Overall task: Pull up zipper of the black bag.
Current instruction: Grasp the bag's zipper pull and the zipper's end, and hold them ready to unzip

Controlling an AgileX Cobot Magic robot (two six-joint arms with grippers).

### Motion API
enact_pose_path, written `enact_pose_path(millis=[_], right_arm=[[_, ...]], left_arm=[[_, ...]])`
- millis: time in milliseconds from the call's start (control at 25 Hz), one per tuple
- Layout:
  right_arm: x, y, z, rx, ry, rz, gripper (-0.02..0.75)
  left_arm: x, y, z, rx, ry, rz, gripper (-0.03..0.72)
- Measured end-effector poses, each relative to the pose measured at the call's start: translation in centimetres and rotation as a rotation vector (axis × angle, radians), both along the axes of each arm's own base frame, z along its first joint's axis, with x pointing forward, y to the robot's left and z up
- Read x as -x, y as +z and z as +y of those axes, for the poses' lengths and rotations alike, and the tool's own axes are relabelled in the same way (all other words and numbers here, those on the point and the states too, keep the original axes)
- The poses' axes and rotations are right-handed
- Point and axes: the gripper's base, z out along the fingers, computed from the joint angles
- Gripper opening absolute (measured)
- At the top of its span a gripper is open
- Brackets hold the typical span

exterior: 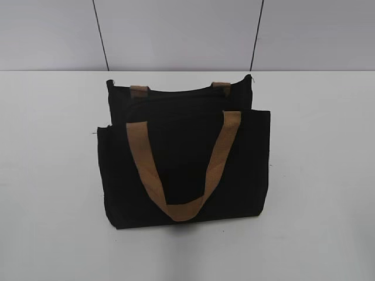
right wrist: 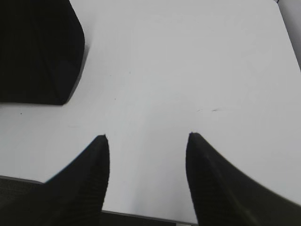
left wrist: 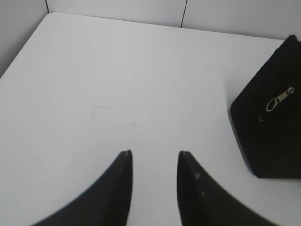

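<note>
Black bag (exterior: 184,170) stands mid-frame on white worktop (exterior: 53,175) in exterior view, tan handle (exterior: 181,170) draped down front; neither of my arms visible there. Only left wrist view shows zipper pull (left wrist: 278,100), silvery, at right edge on bag end. My left gripper (left wrist: 154,157) well above bare worktop, jaws apart, empty. My right gripper (right wrist: 146,140) likewise, jaws wide apart, bag at upper left.

I see the bag (exterior: 181,170) as matt black cloth with woven tan straps (exterior: 220,158), a shiny metal pull (left wrist: 278,100), and a smooth white desk (left wrist: 117,84).
</note>
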Motion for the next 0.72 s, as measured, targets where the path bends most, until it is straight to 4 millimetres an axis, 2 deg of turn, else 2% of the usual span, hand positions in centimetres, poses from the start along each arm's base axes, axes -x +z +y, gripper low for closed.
enact_pose_path(millis=[720], right_arm=[[0.00, 0.00, 0.00, 0.000, 0.000, 0.000, 0.412]], left_arm=[[0.00, 0.00, 0.00, 0.000, 0.000, 0.000, 0.247]])
